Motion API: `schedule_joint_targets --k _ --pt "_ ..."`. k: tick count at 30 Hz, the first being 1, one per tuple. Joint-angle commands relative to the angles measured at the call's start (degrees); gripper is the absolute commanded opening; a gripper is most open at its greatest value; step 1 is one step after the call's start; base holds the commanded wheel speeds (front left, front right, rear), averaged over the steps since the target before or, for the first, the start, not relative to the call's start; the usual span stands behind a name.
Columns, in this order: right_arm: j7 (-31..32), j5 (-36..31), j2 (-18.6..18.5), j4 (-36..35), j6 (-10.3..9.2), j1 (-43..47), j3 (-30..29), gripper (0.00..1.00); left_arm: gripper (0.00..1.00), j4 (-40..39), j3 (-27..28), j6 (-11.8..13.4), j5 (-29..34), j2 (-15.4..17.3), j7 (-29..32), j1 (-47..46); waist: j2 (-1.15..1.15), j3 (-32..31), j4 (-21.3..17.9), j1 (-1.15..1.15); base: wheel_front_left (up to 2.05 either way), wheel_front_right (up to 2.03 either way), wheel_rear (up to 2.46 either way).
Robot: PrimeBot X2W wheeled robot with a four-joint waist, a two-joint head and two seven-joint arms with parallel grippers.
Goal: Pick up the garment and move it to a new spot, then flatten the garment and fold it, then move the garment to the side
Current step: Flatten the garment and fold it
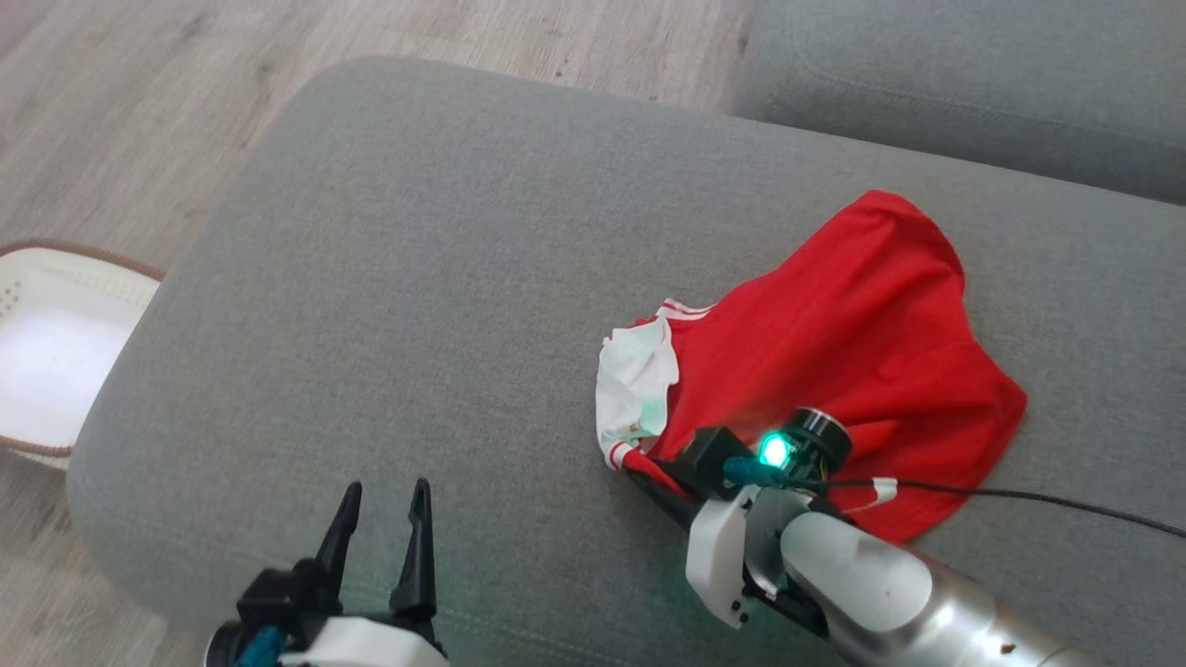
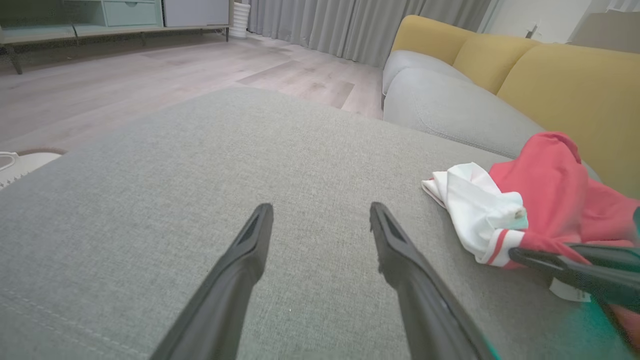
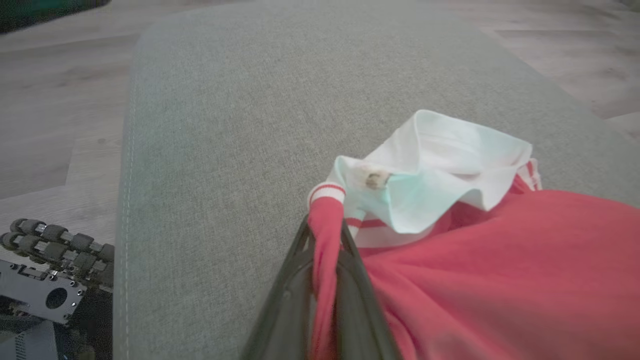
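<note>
Broad cushion (image 1: 417, 278) lies open left of garment (image 1: 834, 324).

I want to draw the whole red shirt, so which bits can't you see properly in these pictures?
Head view: the right arm's wrist covers the near edge of the red shirt.
Left wrist view: the picture's right edge cuts the shirt off.
Right wrist view: the jaws of the right gripper, shut on the shirt, hide the cloth between them; the brownish speck on the white part is too blurry to name.
</note>
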Motion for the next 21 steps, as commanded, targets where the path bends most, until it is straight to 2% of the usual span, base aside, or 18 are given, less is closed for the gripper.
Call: schedule_joint_targets --k 1,6,9,13,14,21 --pt "-1.4 0.6 1.0 -0.8 0.22 0.0 -0.4 1.00 1.00 -1.8 1.5 0.5 0.3 1.2 0.1 -0.8 0.00 -0.5 -0.4 0.00 0.00 0.00 0.00" --pt "-5.3 1.7 1.7 0.0 0.22 0.6 -3.2 1.00 1.00 -2.1 1.2 0.6 0.2 1.6 0.5 0.0 0.00 -2.0 -1.8 0.00 0.00 0.00 0.00" --pt "-7.3 2.3 1.9 -0.7 0.22 1.4 -6.8 1.00 1.00 -2.5 1.1 0.9 0.2 1.8 0.8 0.4 0.00 -2.8 -2.9 0.00 0.00 0.00 0.00" --pt "-9.1 1.5 1.7 -2.3 0.22 3.4 -15.2 1.00 1.00 -3.2 1.4 1.4 -0.1 2.2 0.9 1.0 0.00 -3.7 -5.2 0.00 0.00 0.00 0.00" --pt "-9.1 1.5 1.7 -2.3 0.22 3.4 -15.2 1.00 1.00 -3.2 1.4 1.4 -0.1 2.2 0.9 1.0 0.00 -3.7 -5.2 0.00 0.00 0.00 0.00" --pt "-9.6 -4.5 1.6 -8.2 0.22 11.7 -33.8 1.00 1.00 -3.8 1.5 1.8 -0.4 2.4 1.0 1.5 0.00 -5.3 -9.4 0.00 0.00 0.00 0.00"
